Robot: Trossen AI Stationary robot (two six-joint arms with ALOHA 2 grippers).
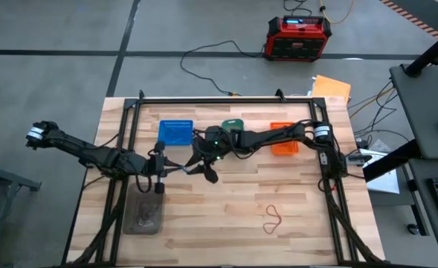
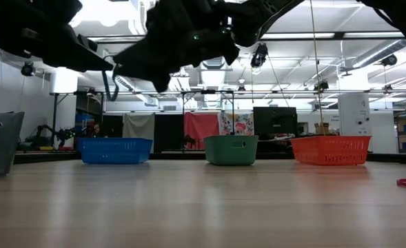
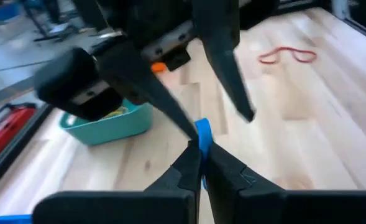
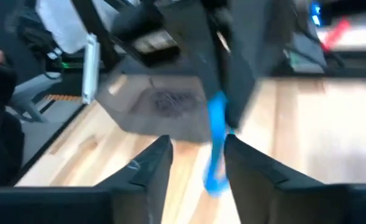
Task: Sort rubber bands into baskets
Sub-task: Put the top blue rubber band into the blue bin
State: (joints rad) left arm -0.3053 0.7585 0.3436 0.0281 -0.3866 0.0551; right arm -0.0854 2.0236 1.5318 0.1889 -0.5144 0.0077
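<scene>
Left pincer (image 3: 200, 163) pinches a thin blue rubber band (image 3: 204, 134); right pincer (image 4: 198, 155) apparently gapes.

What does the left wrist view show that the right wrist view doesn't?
Only the left wrist view shows the teal basket and a red band lying loose on the table, with the left claw shut on the blue band. Only the right wrist view shows the grey container and the right claw open around that band. Both show the blue band between the two claws.
</scene>
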